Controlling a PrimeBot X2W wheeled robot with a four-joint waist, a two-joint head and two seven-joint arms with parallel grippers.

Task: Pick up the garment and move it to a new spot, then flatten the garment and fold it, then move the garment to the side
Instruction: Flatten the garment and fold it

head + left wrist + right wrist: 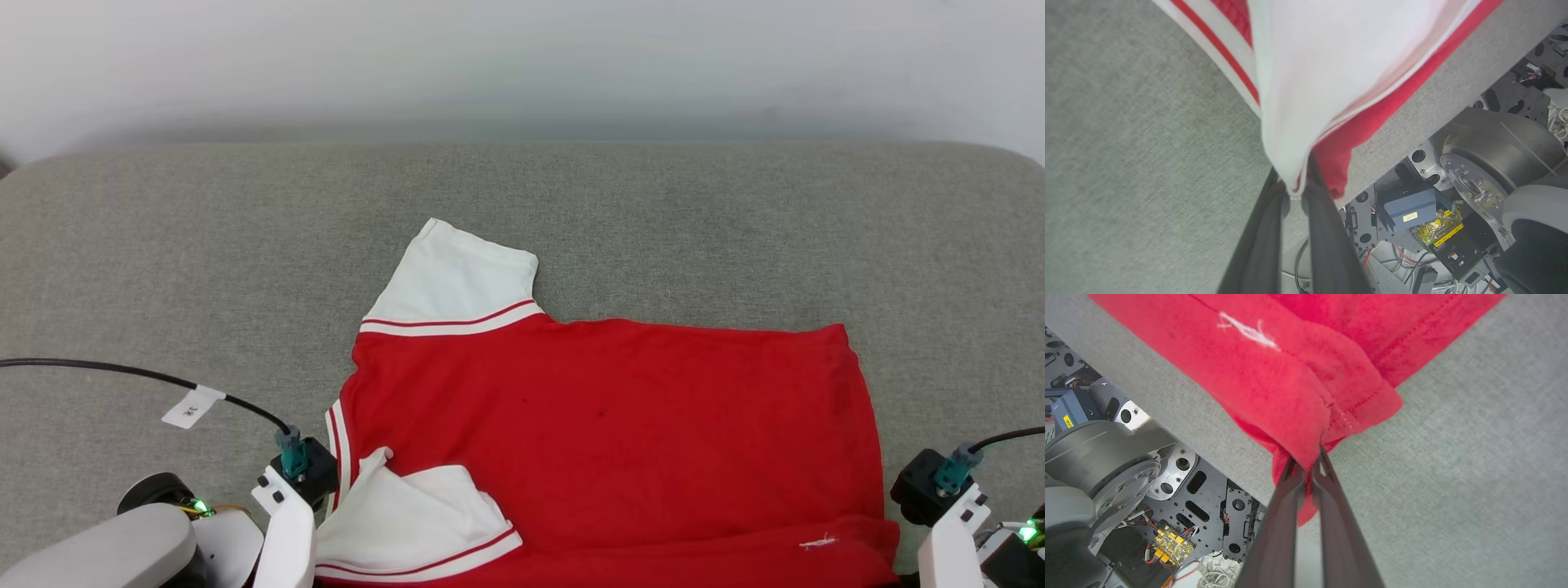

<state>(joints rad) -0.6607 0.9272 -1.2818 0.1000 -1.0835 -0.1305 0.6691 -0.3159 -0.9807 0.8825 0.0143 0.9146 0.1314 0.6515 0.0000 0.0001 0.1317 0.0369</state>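
At the near edge of the grey tabletop (163, 245) the garment (604, 425) lies spread with no print showing. Its far sleeve (457, 278) is out flat and its near sleeve (408, 514) is doubled back over the red body. The hem stops a little short of the edge. The left tool (1295, 192) is clamped on a gathered pinch of white sleeve and red cloth. The right tool (1308, 461) is clamped on the bunched red hem corner (1355, 412).

Both holds sit right at the fingertips, so a quick or uneven lift could probably pull a layer free, most likely the white one on the left. If one arm rises ahead of the other, the shirt would likely swing and twist. The cloth-like cover may drag at the jersey and carry the folded sleeve along as a crease. Cloth lying near the edge could also snag there
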